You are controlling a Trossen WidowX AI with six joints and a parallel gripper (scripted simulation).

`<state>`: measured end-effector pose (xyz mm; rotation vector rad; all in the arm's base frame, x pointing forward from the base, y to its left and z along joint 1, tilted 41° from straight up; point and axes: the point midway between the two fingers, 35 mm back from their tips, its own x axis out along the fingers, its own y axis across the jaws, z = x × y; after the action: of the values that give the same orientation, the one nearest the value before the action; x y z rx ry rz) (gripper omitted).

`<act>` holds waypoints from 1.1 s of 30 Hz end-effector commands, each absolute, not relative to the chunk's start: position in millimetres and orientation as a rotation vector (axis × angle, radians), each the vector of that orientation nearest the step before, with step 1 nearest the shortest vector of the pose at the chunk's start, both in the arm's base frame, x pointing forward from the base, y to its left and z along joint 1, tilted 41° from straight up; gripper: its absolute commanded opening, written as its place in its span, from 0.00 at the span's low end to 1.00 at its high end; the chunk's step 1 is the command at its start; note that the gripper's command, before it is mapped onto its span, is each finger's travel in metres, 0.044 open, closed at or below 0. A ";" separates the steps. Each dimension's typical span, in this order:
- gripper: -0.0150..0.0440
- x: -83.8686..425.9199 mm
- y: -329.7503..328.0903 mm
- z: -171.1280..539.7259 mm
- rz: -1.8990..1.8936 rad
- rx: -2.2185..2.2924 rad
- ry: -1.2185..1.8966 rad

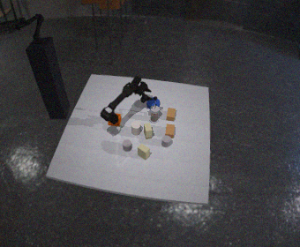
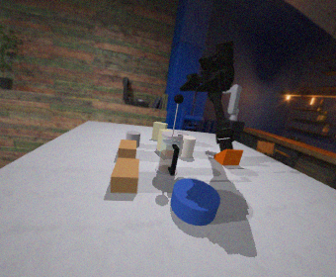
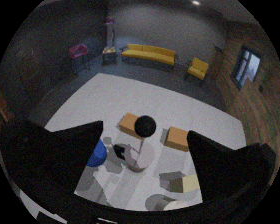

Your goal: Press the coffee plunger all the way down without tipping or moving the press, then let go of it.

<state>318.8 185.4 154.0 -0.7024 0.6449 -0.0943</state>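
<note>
- Claw (image 1: 149, 96) (image 2: 186, 85) (image 3: 147, 131): spread, pinching nothing.
- Press (image 1: 154, 115) (image 2: 166, 160) (image 3: 139, 157): upright on the tabletop (image 1: 176, 176) (image 2: 83, 223) (image 3: 91, 100), below the claw.
- Plunger knob (image 2: 179, 99) (image 3: 145, 126): raised, apart from the claw.

The place looks like a lounge or café-like room, with 1 long yellow sofa (image 3: 149, 54) and 1 matching yellow armchair (image 3: 197, 69) along its edge. Plank-clad walls (image 2: 78, 59) (image 3: 263, 107) and small glowing lights (image 2: 312, 100) add to that look.

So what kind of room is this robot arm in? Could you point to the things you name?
Probably a lounge or café-like space: there's a long yellow sofa (image 3: 148, 54), a matching yellow armchair (image 3: 197, 69), and a row of warm lights (image 2: 312, 100) above a counter.
</note>
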 end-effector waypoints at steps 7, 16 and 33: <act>1.00 321.3 175.0 142.3 -0.089 -0.701 0.643; 1.00 333.2 171.4 134.8 -0.089 -0.700 0.643; 0.87 349.5 164.9 124.7 -0.089 -0.701 0.640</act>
<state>348.6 165.6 129.4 -0.6896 0.6307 -0.0925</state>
